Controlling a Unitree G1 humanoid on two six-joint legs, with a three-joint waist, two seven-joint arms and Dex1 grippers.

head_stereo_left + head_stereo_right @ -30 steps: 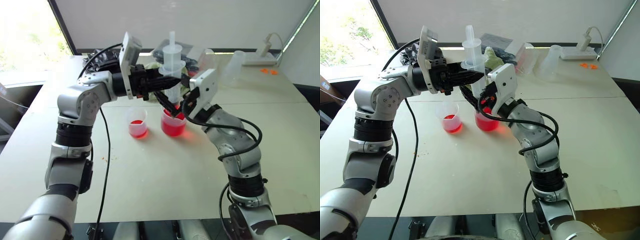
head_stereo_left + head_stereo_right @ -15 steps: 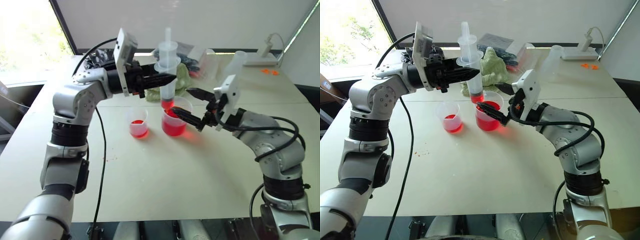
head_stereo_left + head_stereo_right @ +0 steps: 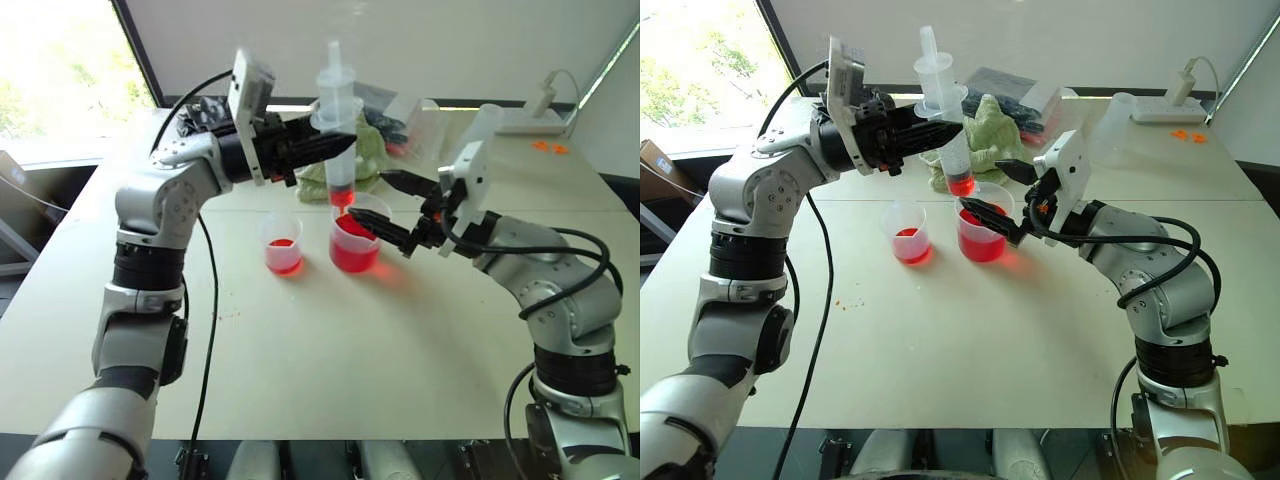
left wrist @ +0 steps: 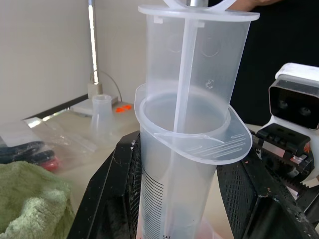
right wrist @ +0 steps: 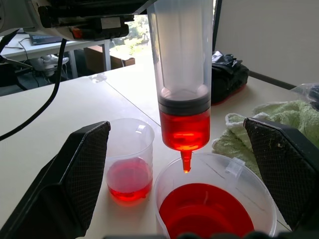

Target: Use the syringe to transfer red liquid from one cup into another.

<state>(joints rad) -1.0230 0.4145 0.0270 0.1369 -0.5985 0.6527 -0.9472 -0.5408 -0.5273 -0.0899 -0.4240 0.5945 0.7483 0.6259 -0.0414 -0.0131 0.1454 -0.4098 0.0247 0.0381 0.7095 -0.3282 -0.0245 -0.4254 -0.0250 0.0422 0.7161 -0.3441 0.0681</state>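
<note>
My left gripper (image 3: 332, 145) is shut on the barrel of the syringe (image 3: 338, 130), holding it upright with the white plunger drawn up. Red liquid (image 5: 184, 130) fills the bottom of the barrel. The tip hangs just above the wide lipped beaker (image 3: 355, 248), which holds more red liquid (image 5: 207, 215). To its left stands the small narrow cup (image 3: 282, 245) with a little red liquid at its bottom. My right gripper (image 3: 385, 207) is open, level with the beaker's rim on its right, pointing at the syringe tip with nothing held.
A green cloth (image 3: 372, 152) lies just behind the beaker. Clear tumblers (image 3: 480, 122), a plastic bag and dark items stand at the back, and a white power strip (image 3: 530, 120) lies at the far right. The table (image 3: 330, 350) is bare in front of the cups.
My right arm has swung out to the right, drawing its open gripper away from the syringe. The left gripper still holds the syringe over the beaker.
</note>
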